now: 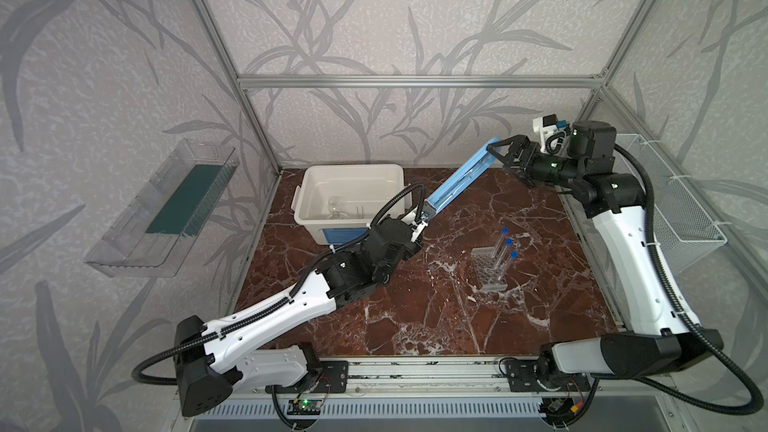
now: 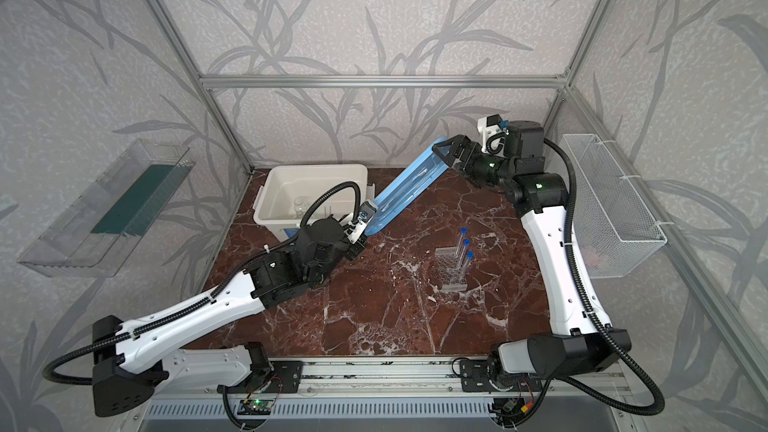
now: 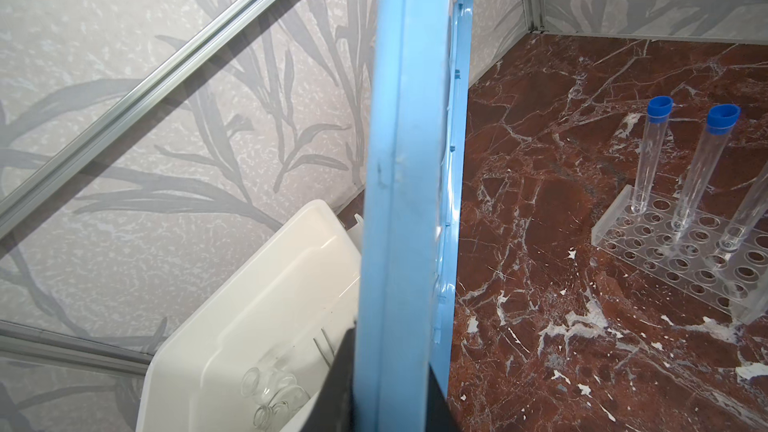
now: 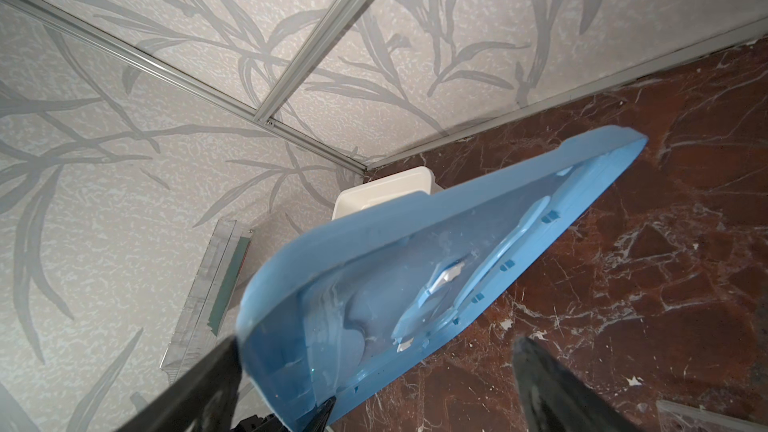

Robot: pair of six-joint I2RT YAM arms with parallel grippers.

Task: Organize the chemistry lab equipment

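Three test tubes [image 1: 505, 249] upright in rack [image 1: 488, 274], right of centre on bench [image 1: 415, 309]. Glass vessels [image 1: 333, 209] and thin rods [image 1: 360, 210] lie in white tub [image 1: 309, 182] at back.

Blue lid [image 1: 457, 184] in air, tilted, spanning both arms. Left claw [image 1: 424, 217] nearly shut, pinching lower end. Right claw [image 1: 496, 155] gaping wide round upper end, not clamped.

Looks like handover. Close right squarely on rim before left releases. Keep lid clear of tubes.

Right wrist view shows gap between finger [image 4: 552, 384] and lid, top views don't. Left wrist view shows vessel mouths and empty rack holes.
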